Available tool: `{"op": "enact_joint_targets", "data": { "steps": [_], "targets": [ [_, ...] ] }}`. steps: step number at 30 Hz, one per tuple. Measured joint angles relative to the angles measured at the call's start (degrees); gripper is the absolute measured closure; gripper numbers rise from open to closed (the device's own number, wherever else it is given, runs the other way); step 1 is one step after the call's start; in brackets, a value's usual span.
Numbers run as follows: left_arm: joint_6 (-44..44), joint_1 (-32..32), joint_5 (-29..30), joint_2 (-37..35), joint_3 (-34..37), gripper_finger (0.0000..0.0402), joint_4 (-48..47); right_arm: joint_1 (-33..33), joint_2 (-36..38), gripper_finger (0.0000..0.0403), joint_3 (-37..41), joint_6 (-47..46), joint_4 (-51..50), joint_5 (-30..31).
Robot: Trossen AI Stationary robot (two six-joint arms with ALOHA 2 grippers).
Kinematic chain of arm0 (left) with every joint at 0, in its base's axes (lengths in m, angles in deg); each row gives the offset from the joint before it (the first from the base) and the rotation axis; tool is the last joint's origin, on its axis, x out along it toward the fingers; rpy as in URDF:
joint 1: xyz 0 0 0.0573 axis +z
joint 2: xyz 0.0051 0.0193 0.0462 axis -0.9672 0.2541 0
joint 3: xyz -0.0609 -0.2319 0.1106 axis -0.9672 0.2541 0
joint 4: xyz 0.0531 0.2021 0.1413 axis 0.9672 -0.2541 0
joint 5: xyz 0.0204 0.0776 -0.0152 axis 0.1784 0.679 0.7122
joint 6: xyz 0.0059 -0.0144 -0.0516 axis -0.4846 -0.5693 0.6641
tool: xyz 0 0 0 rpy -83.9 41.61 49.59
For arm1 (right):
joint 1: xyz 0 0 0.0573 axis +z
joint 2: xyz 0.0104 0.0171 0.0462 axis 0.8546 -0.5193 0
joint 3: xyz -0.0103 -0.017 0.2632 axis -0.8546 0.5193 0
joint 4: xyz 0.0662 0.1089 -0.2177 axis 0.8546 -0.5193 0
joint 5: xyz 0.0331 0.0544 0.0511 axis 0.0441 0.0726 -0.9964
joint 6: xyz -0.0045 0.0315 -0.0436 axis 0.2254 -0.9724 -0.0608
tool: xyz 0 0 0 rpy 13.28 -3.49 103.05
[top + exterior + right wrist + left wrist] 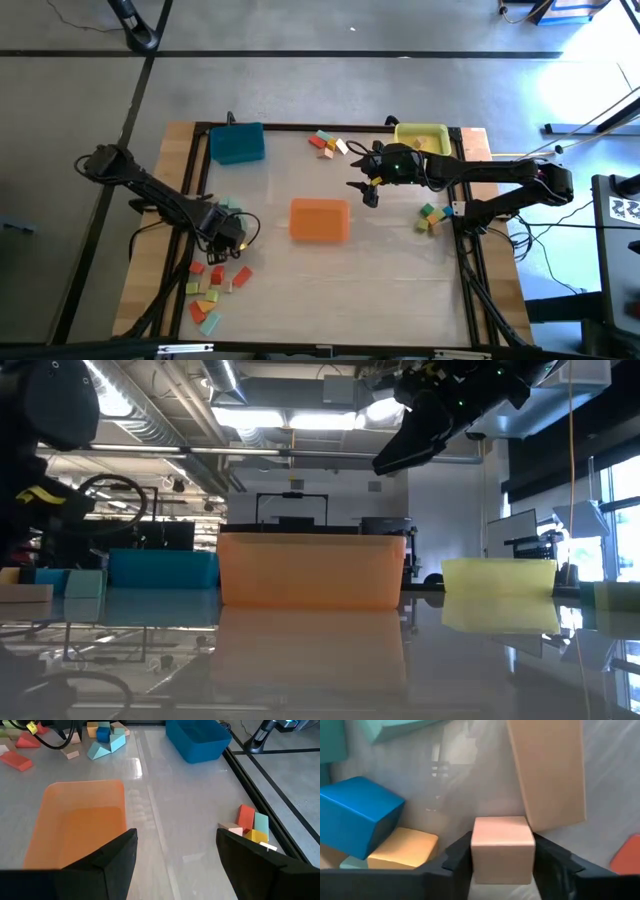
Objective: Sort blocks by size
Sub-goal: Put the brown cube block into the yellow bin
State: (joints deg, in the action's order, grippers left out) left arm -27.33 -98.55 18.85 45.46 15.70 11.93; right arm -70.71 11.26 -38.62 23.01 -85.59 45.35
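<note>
Right up close, your left gripper (502,862) is squeezing a small tan block (503,849) between its two fingers, down on the table among the blocks (212,285) at the near left. It looks like light, hard wood with flat, smooth sides, so pinch it flat on two opposite faces or it may slip. A long tan block (549,772) lies just beside it. Your right gripper (371,189) hangs with its fingers spread wide, just past the orange tray (320,219).
</note>
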Motion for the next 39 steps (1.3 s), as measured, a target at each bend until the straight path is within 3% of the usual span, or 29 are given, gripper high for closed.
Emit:
{"op": "enact_joint_targets", "data": {
  "steps": [3, 9, 16, 19, 27, 33, 39],
  "targets": [
    [-0.22, 0.05, -0.44, -0.01, -0.42, 0.0281, -0.50, 0.00, 0.00, 0.0134, 0.00, 0.02, -0.03, 0.00],
    [-1.51, 0.37, -0.05, -2.14, -7.12, 0.0283, -4.96, 0.01, 0.00, 0.0134, 0.00, 0.00, 0.16, 1.17],
    [-3.33, 3.34, 9.43, -9.77, -15.69, 0.0272, -4.28, 0.02, 0.00, 0.0134, -0.02, -0.02, 0.99, 1.88],
    [-6.66, 5.74, 12.95, -14.08, -16.07, 0.0275, 2.76, 0.03, -0.28, 0.0134, -0.02, 0.03, 3.83, -0.33],
    [-19.41, 15.96, 13.08, -19.90, -15.95, 0.0273, 23.12, 0.78, -5.35, 0.0134, -0.04, 3.56, 16.69, -10.89],
    [-22.82, 21.51, 9.18, -17.00, -15.93, 0.0274, 35.63, 4.90, -10.38, 0.0134, -0.07, 10.89, 29.23, -11.15],
    [-21.87, 25.73, 2.16, -10.81, -15.90, 0.0274, 45.59, 9.85, -13.42, 0.0134, -0.07, 22.27, 41.09, -3.49]
  ]
}}
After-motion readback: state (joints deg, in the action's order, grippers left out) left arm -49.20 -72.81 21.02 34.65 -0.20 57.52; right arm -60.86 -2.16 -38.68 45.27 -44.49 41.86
